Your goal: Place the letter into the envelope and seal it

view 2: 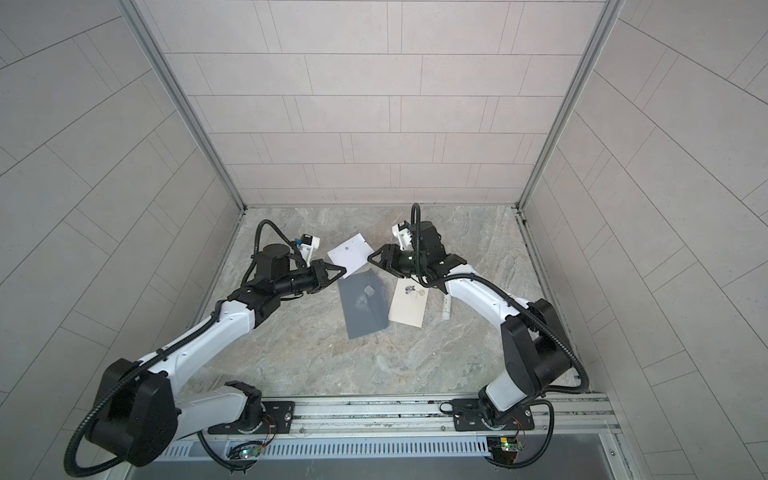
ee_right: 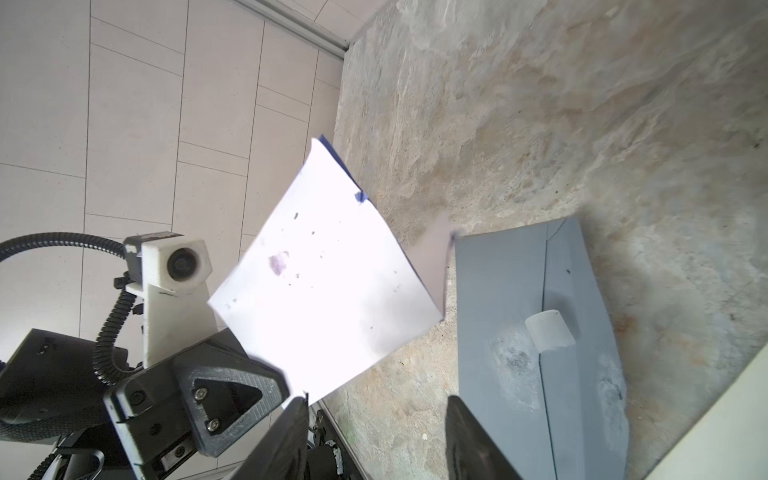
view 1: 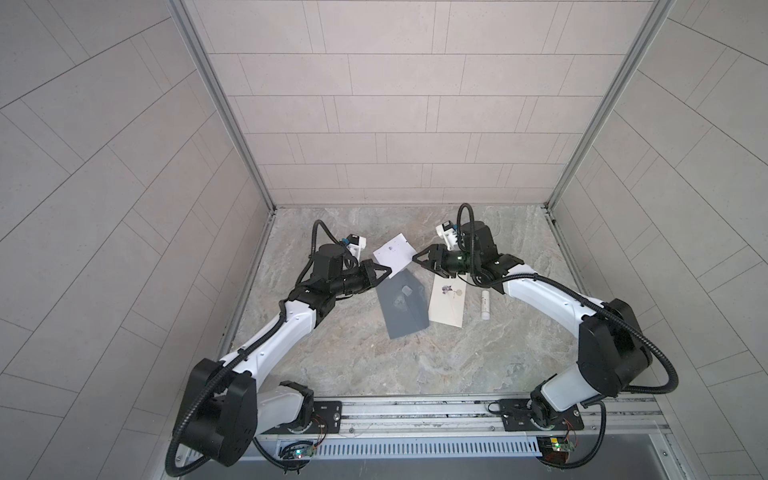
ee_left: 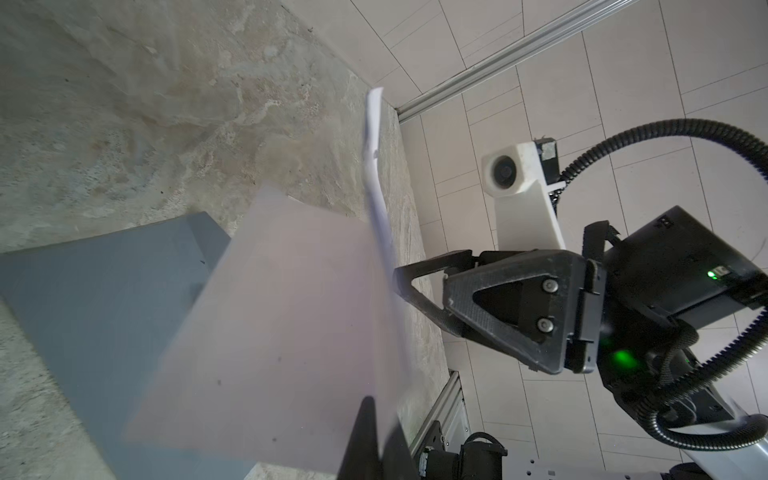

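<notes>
In both top views the left gripper (view 1: pixel 388 272) points right, pinched closed; the right gripper (view 1: pixel 415 259) faces it, jaws parted

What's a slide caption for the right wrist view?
Left gripper pinches the white letter by a corner; right gripper open beside it, grey envelope lying on the table.

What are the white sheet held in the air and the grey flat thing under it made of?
Letter: thin matte white paper, likely; it bows along its edge. Envelope: matte grey paper, apparently stiffer; it shows a crisp fold seam and pale scuffed patches.
</notes>
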`<state>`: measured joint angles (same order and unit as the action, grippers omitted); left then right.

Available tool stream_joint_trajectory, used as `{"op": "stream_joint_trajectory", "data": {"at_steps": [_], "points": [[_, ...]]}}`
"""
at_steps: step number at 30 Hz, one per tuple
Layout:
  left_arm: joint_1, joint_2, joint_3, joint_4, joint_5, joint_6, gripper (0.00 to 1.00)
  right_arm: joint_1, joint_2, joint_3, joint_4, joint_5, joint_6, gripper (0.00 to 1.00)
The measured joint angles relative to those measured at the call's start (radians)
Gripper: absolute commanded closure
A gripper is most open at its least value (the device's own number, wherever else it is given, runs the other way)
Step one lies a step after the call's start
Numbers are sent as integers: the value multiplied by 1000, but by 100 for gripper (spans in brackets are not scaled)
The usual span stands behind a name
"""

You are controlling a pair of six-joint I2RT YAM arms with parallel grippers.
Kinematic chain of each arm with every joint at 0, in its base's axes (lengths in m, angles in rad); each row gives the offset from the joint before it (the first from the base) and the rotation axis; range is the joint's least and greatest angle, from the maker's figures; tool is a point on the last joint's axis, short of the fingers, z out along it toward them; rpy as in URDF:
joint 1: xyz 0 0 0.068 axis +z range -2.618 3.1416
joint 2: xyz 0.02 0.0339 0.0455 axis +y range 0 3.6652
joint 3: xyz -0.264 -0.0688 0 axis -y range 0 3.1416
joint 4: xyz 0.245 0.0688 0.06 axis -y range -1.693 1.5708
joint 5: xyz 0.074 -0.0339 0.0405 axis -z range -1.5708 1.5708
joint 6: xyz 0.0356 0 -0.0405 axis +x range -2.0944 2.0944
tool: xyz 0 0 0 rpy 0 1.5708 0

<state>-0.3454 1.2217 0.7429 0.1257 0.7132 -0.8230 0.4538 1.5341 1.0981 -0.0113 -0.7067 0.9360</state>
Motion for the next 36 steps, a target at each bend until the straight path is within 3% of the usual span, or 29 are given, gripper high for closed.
{"op": "stream_joint_trajectory", "data": {"at_steps": [11, 27, 32, 36], "points": [[-2, 16, 0, 29, 0, -23, 100, 0, -4, -1, -14, 20, -16, 46], [-16, 16, 0, 43, 30, -23, 100, 11, 124, 80, 61, 5, 34, 51], [-17, 18, 0, 44, 45, -23, 100, 11, 129, 81, 98, -1, 64, 59], [-17, 21, 0, 47, 50, -23, 100, 11, 129, 76, 121, 0, 80, 80]]}}
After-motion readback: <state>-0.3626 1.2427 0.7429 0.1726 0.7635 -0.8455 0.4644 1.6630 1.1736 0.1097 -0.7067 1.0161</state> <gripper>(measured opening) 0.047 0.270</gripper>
